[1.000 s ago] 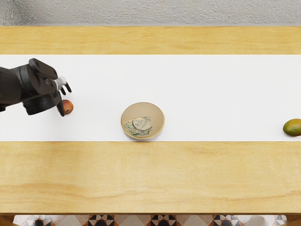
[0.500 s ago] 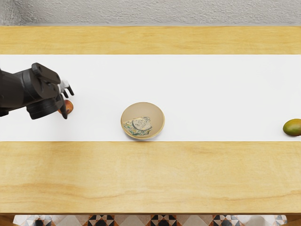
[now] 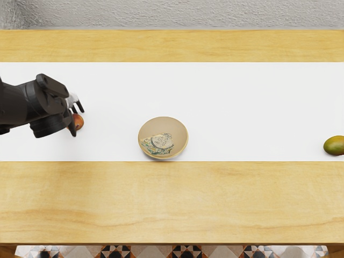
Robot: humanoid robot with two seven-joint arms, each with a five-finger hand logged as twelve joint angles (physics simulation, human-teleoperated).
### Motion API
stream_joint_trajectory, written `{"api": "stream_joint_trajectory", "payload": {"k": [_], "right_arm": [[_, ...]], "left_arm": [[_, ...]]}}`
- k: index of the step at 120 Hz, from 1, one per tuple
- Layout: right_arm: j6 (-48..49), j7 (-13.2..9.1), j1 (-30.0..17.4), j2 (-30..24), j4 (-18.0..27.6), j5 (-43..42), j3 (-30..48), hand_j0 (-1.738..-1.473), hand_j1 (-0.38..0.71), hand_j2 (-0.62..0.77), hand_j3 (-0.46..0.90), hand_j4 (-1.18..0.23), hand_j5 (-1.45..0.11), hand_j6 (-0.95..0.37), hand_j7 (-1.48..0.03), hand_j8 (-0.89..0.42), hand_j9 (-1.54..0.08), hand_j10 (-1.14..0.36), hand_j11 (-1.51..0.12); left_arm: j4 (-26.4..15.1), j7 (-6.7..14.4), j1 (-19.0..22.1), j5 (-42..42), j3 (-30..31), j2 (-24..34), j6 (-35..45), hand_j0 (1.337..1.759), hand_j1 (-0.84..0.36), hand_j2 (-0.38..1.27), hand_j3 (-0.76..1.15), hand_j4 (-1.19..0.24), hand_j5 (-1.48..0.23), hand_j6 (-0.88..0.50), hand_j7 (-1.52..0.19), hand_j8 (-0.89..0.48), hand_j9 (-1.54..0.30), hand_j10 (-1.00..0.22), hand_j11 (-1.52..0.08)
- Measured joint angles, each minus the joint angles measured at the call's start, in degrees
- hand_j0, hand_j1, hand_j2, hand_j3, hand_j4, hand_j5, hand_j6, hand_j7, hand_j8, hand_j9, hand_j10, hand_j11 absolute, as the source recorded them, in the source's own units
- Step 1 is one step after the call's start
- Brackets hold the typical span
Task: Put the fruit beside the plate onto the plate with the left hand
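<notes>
Since a second before, the left hand (image 3: 52, 107) had stayed almost still at the fruit (image 3: 79, 122). Its fingers (image 3: 71, 128) were curled against the fruit, hiding its left half. The fruit lay on the white cloth (image 3: 226, 91), well left of the plate (image 3: 183, 132).

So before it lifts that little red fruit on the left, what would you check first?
1. Left hand at the red fruit: ok, it covers the fruit's left side.
2. Fruit firmly held: cannot tell, the hand hides most of it.
3. Plate ready to receive: ok, only its painted pattern shows inside.
4. Way along the white runner from fruit to plate: ok, nothing stands between.
5. Mango out of the way: ok, far off at the right edge.
</notes>
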Motion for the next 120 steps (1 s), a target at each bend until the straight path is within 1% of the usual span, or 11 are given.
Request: {"api": "stream_joint_trajectory", "payload": {"k": [7,17,27,35,50,68,84,99,103,110,120], "right_arm": [[0.0,0.0,0.0,0.0,0.0,0.0,0.02,-1.658,-0.35,0.0,0.0,0.0,0.0,0.0,0.0,0.0,0.0,0.0,0.0],[0.0,0.0,0.0,0.0,0.0,0.0,0.02,-1.658,-0.35,0.0,0.0,0.0,0.0,0.0,0.0,0.0,0.0,0.0,0.0],[0.0,0.0,0.0,0.0,0.0,0.0,0.01,-1.658,-0.35,0.0,0.0,0.0,0.0,0.0,0.0,0.0,0.0,0.0,0.0],[0.0,0.0,0.0,0.0,0.0,0.0,0.0,-1.658,-0.35,0.0,0.0,0.0,0.0,0.0,0.0,0.0,0.0,0.0,0.0],[0.01,0.0,0.0,0.0,0.0,0.0,0.0,-1.658,-0.35,0.0,0.0,0.0,0.0,0.0,0.0,0.0,0.0,0.0,0.0],[0.0,0.0,0.0,0.0,0.0,0.0,0.01,-1.658,-0.35,0.0,0.0,0.0,0.0,0.0,0.0,0.0,0.0,0.0,0.0],[0.0,-0.01,0.0,0.0,-0.01,0.0,0.0,-1.658,-0.35,0.0,0.0,0.0,0.0,0.0,0.0,0.0,0.0,0.0,0.0],[0.0,0.0,0.0,0.0,-0.01,0.0,0.0,-1.658,-0.35,0.0,0.0,0.0,0.0,0.0,0.0,0.0,0.0,0.0,0.0],[0.0,0.0,0.0,0.0,-0.01,0.0,0.0,-1.658,-0.35,0.0,0.0,0.0,0.0,0.0,0.0,0.0,0.0,0.0,0.0],[0.0,0.0,0.0,0.0,-0.01,0.0,0.0,-1.658,-0.35,0.0,0.0,0.0,0.0,0.0,0.0,0.0,0.0,0.0,0.0],[0.0,0.0,0.0,0.0,0.0,0.0,0.01,-1.658,-0.35,0.0,0.0,0.0,0.0,0.0,0.0,0.0,0.0,0.0,0.0]], "left_arm": [[-0.65,-0.05,-0.2,0.11,-0.1,0.0,-0.96,1.658,-0.29,0.11,0.0,-0.57,-0.66,-0.13,-0.83,-0.5,-0.61,-0.54,-0.7],[-1.15,-0.09,-0.5,0.15,-0.15,0.0,-2.19,1.658,-0.42,0.15,0.0,-0.68,-0.76,0.08,-1.03,-0.23,-0.95,-0.65,-0.84],[-1.78,-0.04,-2.36,-0.26,-0.04,0.0,-3.04,1.657,-0.45,0.3,0.0,-0.74,-0.89,-0.2,-1.04,-0.28,-0.99,-0.72,-0.95],[-2.77,-0.05,-4.51,-0.65,0.06,0.0,-3.33,1.655,-0.42,0.37,0.0,-0.79,-0.95,-0.3,-1.07,-0.33,-1.04,-0.75,-1.01],[-5.07,-0.32,-9.68,-0.81,0.08,0.0,-6.7,1.653,-0.39,0.41,0.0,-0.82,-1.02,-0.36,-1.1,-0.36,-1.1,-0.77,-1.08],[-5.69,-0.66,-15.29,-0.73,-3.32,5.21,-23.42,1.65,-0.39,0.46,0.0,-0.83,-1.1,-0.35,-1.14,-0.35,-1.15,-0.77,-1.13],[-1.78,-0.74,-13.33,-0.33,-14.72,5.17,-32.59,1.647,-0.44,0.59,0.0,-0.82,-1.17,-0.3,-1.17,-0.32,-1.18,-0.74,-1.16],[3.74,-0.77,-8.27,0.58,-24.43,3.24,-34.98,1.648,-0.4,0.51,0.0,-0.83,-1.18,-0.32,-1.16,-0.33,-1.17,-0.75,-1.17],[5.34,-0.77,-6.98,1.1,-26.32,2.39,-35.31,1.648,-0.4,0.56,0.0,-0.83,-1.19,-0.31,-1.17,-0.34,-1.17,-0.76,-1.17],[7.69,-0.77,-6.52,1.69,-28.51,2.14,-35.63,1.649,-0.35,0.42,0.0,-0.83,-1.2,-0.34,-1.17,-0.35,-1.17,-0.76,-1.16],[11.14,-0.74,-4.53,2.16,-30.13,0.29,-35.88,1.649,-0.36,0.48,0.0,-0.83,-1.2,-0.34,-1.17,-0.35,-1.17,-0.77,-1.17]]}}
